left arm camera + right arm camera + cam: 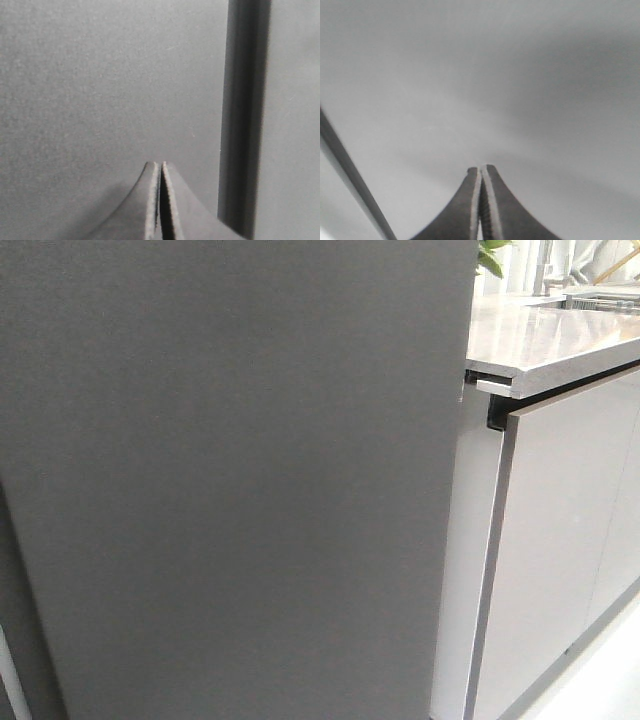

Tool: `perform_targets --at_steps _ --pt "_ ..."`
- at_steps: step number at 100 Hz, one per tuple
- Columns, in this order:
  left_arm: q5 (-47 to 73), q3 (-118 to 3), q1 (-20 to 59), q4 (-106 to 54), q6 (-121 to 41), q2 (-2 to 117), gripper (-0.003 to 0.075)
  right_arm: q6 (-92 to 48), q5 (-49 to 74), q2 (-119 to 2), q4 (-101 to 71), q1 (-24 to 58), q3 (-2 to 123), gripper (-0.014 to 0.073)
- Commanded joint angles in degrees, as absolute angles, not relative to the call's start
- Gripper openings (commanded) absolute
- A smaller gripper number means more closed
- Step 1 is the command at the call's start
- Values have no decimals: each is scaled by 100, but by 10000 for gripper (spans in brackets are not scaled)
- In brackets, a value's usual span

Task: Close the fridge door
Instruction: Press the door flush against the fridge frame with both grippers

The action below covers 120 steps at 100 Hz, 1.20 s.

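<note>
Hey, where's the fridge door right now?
In the front view the fridge door fills the left and centre, its dark grey outer face toward the camera, just left of the pale cabinet fronts under the countertop.

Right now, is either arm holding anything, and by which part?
Nothing is held. Both the left gripper and right gripper have jaws shut with nothing between, facing the dark grey fridge door.

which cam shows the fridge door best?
Front view: the fridge door fills most of the frame, its edge set against the cabinet fronts. Left wrist shows only dark panel and a seam behind the shut left gripper; right wrist, blurred grey behind the shut right gripper.
</note>
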State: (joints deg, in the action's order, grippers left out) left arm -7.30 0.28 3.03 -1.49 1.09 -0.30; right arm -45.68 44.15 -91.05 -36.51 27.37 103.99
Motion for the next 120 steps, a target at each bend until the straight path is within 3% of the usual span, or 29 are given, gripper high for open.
perform_targets --at_steps 1,29,67,99,120 --pt "-1146 230 273 -172 134 -90 -20 -4303 4350 -8356 -3397 2652 10608 -44" --pt "-1146 230 273 -172 134 -90 -20 -3683 5349 -6935 -1407 2652 10507 -44" --pt "-1146 230 273 -172 134 -90 -20 -3628 6599 -5034 -387 2652 9342 -44" --pt "-1146 230 273 -172 134 -90 -20 -2830 5974 -4027 -179 2652 8141 -44" --pt "-1146 230 273 -172 134 -90 -20 -1877 4858 -3390 247 2652 7368 -44"
